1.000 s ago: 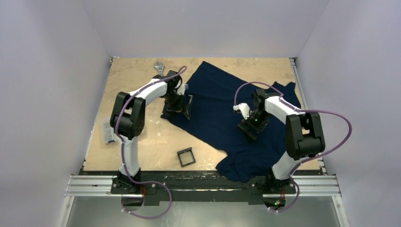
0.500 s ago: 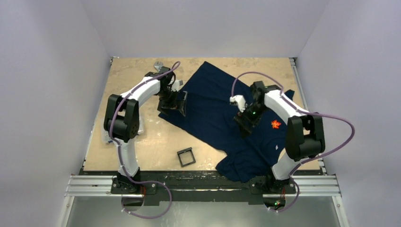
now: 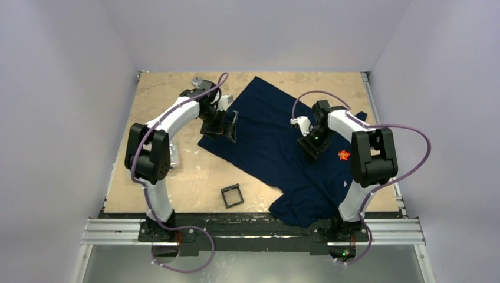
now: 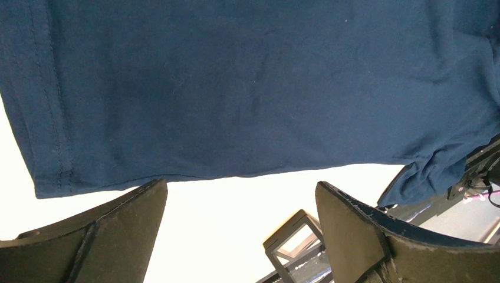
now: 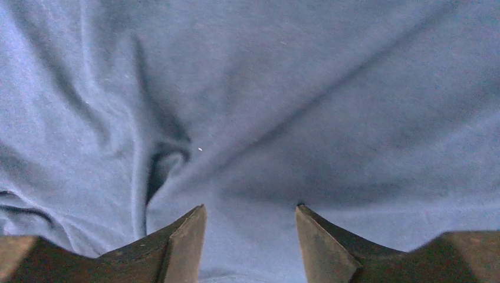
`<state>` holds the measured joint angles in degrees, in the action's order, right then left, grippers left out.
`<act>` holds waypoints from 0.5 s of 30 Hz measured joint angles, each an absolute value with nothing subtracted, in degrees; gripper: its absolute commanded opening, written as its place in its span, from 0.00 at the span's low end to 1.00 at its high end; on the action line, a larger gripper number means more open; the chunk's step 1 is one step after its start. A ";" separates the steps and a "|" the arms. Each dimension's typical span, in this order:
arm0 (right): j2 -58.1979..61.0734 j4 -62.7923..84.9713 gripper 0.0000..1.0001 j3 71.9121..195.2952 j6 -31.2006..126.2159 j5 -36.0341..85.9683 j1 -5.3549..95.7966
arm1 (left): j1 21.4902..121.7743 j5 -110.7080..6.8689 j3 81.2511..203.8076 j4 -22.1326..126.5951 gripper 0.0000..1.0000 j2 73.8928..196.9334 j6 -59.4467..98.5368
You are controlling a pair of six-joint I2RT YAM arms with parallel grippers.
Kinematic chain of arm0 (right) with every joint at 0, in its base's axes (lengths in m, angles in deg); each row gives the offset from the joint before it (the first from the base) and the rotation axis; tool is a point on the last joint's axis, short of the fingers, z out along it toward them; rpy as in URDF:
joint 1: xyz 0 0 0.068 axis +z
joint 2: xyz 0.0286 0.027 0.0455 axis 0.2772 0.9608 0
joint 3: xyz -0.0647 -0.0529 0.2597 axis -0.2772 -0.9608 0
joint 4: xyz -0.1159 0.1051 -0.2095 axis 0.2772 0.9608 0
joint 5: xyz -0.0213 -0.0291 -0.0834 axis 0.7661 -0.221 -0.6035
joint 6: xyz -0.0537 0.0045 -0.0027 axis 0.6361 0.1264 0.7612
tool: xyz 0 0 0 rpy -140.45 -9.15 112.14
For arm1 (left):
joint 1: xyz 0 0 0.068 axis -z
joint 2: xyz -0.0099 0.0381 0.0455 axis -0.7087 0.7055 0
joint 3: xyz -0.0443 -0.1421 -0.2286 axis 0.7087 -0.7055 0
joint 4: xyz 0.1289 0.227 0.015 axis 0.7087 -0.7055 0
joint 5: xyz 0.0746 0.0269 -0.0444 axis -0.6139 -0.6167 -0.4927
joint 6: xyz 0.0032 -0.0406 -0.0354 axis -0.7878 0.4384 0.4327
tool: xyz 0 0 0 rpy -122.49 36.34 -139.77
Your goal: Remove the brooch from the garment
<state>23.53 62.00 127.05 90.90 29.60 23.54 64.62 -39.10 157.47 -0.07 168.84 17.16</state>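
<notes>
The garment (image 3: 268,132), a dark navy T-shirt, lies spread across the middle and right of the table. The brooch (image 3: 344,155), a tiny orange-gold ornament, sits on its right part, with a small white label (image 3: 344,182) nearer to me. My right gripper (image 3: 312,143) is closing, low over the cloth just left of the brooch. In the right wrist view (image 5: 250,212) only folded cloth (image 5: 265,106) shows, and the brooch is out of view. My left gripper (image 3: 227,125) is open at the garment's left edge. The left wrist view (image 4: 242,191) shows the hem (image 4: 236,94) above bare table.
A small black square frame (image 3: 232,195) lies on the table near the front, left of the garment's lower part; it also shows in the left wrist view (image 4: 295,242). A wrench (image 3: 198,82) lies at the back left, partly behind the left arm. Walls close in the table on three sides.
The right arm has swung back toward the far side, and the brooch, out of sight a second ago, is in view. The left arm has moved a little toward the far left. The left gripper stays open; the right one is closing.
</notes>
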 measured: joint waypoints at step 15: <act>27.49 61.13 0.59 128.91 85.76 41.05 42.05 | 61.16 -35.97 153.14 -0.53 0.96 162.35 16.65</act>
